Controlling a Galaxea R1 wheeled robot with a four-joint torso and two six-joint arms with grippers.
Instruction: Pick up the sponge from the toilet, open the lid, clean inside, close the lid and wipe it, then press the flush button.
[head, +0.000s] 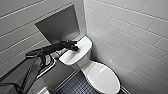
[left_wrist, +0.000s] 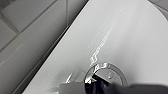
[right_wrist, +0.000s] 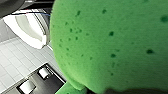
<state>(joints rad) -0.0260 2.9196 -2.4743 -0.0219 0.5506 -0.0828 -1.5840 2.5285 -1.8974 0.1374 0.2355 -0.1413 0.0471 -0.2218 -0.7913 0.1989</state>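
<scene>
- On the flat white ceramic tank top (head: 74, 56) of the glossy white toilet (head: 85, 67), the black left gripper (head: 74, 47) hangs over the centre. It is at the small round flush button (left_wrist: 105, 75), which has a dark centre and a chrome ring. Contact cannot be confirmed, and how far this claw is open cannot be told.
- Judged step: pressing the flush. The white oval plastic lid (head: 106, 78) lies shut on the bowl, in front of the tank top.
- Off-centre press: the left wrist view shows the button near the edge of the picture, not in its middle. A push that lands on the chrome ring or on bare ceramic would slide across the glossy tank top and release no water.
- Shallow press: a stroke that stops short would give a partial flush or none.
- Excess force: a hard descent onto the tank top would load the ceramic cover and the wrist.
- Sponge loss: the bright green porous sponge (right_wrist: 112, 42) sits well apart from the tank top, close against the right gripper (right_wrist: 130, 91), which appears closed on it. Most of the contact is hidden. A weak hold would drop the sponge to the dark floor (head: 75, 88) below the tank top.
- Wall clearance: the grey tiled wall (head: 22, 37) rises just behind the tank top. A sideways correction of the left arm could scrape it.
</scene>
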